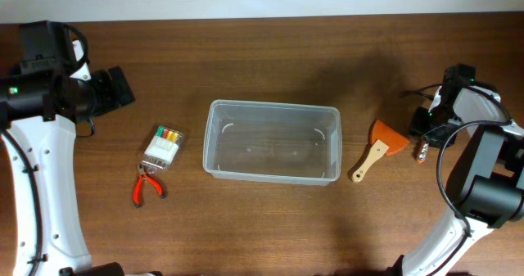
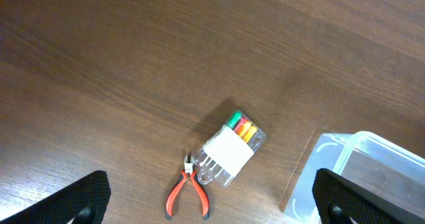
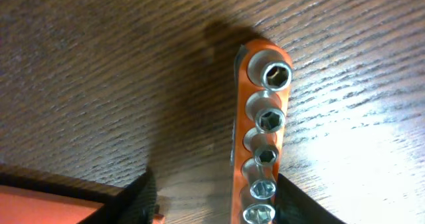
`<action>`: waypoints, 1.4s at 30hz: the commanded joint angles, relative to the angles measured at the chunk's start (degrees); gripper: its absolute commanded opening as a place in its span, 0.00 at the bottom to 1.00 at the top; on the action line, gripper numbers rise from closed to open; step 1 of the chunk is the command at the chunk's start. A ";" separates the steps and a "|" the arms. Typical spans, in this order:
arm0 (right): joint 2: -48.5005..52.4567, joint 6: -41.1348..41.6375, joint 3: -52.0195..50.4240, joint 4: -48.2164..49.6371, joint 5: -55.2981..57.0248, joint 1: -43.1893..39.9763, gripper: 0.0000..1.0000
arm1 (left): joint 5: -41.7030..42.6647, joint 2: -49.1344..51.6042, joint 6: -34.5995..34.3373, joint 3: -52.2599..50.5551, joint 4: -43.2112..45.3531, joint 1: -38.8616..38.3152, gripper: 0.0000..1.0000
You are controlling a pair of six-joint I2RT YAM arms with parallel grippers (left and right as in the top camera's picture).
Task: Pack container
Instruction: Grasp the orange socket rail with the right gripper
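Container [image 1: 274, 106], one marker pack [image 1: 163, 147], one pliers [image 1: 147, 186], one scraper [image 1: 381, 147]

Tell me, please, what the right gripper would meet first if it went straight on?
Probably the orange socket rail, which lies on the wooden table straight ahead, between the fingers of the open right gripper; the depth to it is unclear.

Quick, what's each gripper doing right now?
Left gripper: open, holding nothing.
Right gripper: open, fingers either side of the socket rail, not gripping it.
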 commanded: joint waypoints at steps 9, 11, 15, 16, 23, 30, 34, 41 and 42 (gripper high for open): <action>1.95 0.07 -1.90 -0.31 2.91 0.09 0.25 | 0.42 0.15 -0.72 0.42 -0.57 0.17 0.99; 1.95 0.07 -1.90 -0.33 2.93 0.09 0.20 | 0.42 0.15 -0.72 0.42 -0.57 0.20 0.99; 1.95 0.07 -1.90 -0.33 2.93 0.09 0.17 | 0.42 0.15 -0.72 0.42 -0.57 0.20 0.99; 1.95 0.07 -1.90 -0.33 2.93 0.09 0.17 | 0.42 0.15 -0.72 0.42 -0.57 0.20 0.99; 1.95 0.07 -1.90 -0.33 2.93 0.09 0.04 | 0.42 0.15 -0.72 0.42 -0.57 0.17 0.99; 1.86 0.07 -1.57 -0.17 2.91 0.09 0.04 | 0.39 0.15 -0.72 0.42 -0.59 0.20 0.99; 0.87 0.04 2.21 -2.73 2.89 0.31 0.04 | 0.39 0.15 -0.72 0.42 -0.57 0.20 0.99; -3.87 -7.15 17.62 -13.44 0.50 3.23 0.04 | 0.39 0.15 -0.72 0.42 -0.59 0.20 0.99; -4.63 -9.92 20.76 -15.78 -0.81 4.48 0.04 | 0.42 0.15 -0.72 0.42 -0.59 0.17 0.99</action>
